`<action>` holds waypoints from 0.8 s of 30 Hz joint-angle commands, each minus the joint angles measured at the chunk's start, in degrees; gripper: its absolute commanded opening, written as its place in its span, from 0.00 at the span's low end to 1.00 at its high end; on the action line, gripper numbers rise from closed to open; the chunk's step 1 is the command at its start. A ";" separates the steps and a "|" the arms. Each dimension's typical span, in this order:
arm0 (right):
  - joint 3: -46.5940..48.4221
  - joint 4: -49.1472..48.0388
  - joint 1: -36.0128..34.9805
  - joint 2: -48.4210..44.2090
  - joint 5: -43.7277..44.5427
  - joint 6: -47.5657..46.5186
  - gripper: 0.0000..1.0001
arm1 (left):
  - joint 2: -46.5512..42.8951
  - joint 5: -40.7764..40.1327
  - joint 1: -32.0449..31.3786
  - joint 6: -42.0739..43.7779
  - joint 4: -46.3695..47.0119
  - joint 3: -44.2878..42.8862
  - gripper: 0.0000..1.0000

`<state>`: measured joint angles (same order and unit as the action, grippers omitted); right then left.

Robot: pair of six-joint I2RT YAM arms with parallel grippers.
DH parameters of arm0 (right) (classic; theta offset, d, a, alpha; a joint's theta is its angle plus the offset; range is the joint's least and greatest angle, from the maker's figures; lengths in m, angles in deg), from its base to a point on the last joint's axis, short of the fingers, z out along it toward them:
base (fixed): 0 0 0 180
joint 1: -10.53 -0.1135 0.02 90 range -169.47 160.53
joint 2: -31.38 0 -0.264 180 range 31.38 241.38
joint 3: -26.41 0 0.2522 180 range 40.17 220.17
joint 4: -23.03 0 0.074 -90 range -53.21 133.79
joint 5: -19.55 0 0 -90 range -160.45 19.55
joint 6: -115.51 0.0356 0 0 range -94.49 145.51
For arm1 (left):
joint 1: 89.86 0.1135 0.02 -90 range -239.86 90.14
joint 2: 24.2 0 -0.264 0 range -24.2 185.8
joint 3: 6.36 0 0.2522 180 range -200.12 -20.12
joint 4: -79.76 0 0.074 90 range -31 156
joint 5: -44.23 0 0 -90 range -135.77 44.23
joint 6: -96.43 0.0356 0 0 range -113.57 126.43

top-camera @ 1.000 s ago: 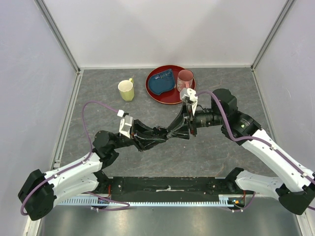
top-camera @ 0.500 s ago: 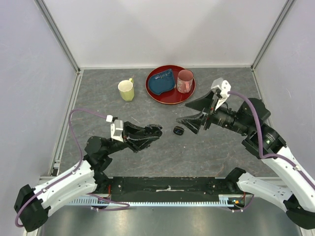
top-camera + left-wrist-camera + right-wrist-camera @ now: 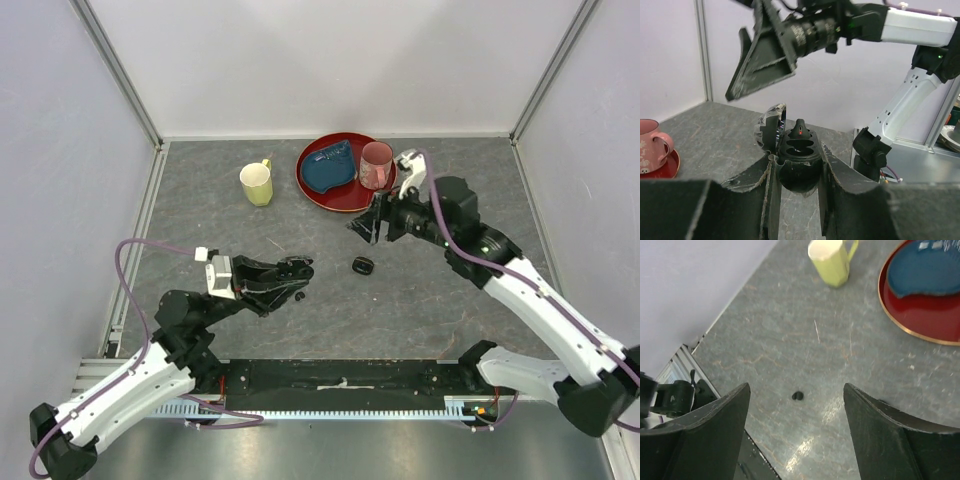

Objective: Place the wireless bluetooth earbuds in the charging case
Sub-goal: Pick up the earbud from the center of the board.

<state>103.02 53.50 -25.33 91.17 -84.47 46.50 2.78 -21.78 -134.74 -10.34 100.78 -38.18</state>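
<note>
L gripper (image 3: 796, 159) is clamping the charging case (image 3: 796, 175) by its sides. The lid (image 3: 771, 125) is standing open at the case's 9 o'clock in the L wrist view. One earbud (image 3: 800, 131) is sitting in the case, stem up, w/ a red dot glowing on it. In the top view this gripper is sitting at approx 8 o'clock from table centre, pointing toward 3 o'clock.

R gripper (image 3: 363, 227) is hovering at approx 1 o'clock from centre w/ its jaws spread wide and gripping nothing (R wrist view is showing both fingers well apart). In the L wrist view it is hanging above the case, apart from it.

A second earbud (image 3: 797, 395) is lying loose on the table (image 3: 400, 300), showing between the R fingers in the R wrist view. A small black oval piece (image 3: 362, 265) is lying near centre, at 6 o'clock of the R gripper; can't tell what it is.

The red plate (image 3: 345, 203) is sitting at 12 o'clock, carrying a blue thing (image 3: 330, 166) & a pink mug (image 3: 376, 164). The yellow mug (image 3: 257, 184) is standing near the plate, at its 9 o'clock.
</note>
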 commanded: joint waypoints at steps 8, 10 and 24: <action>-0.71 -0.19 1.32 16.57 -10.75 4.49 0.78 | -5.01 -2.28 -0.29 2.89 -5.61 -0.13 0.02; -0.27 0.17 1.23 20.87 -13.57 4.58 0.76 | -5.10 -2.37 -0.29 2.89 -5.61 -0.13 0.02; -0.54 -10.28 -7.73 40.84 -9.98 11.96 0.67 | -4.39 -3.16 -0.29 2.89 -5.78 -0.22 0.02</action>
<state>102.39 49.61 -30.44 128.99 -95.55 54.30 -1.78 -23.29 -134.74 -9.71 94.75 -38.05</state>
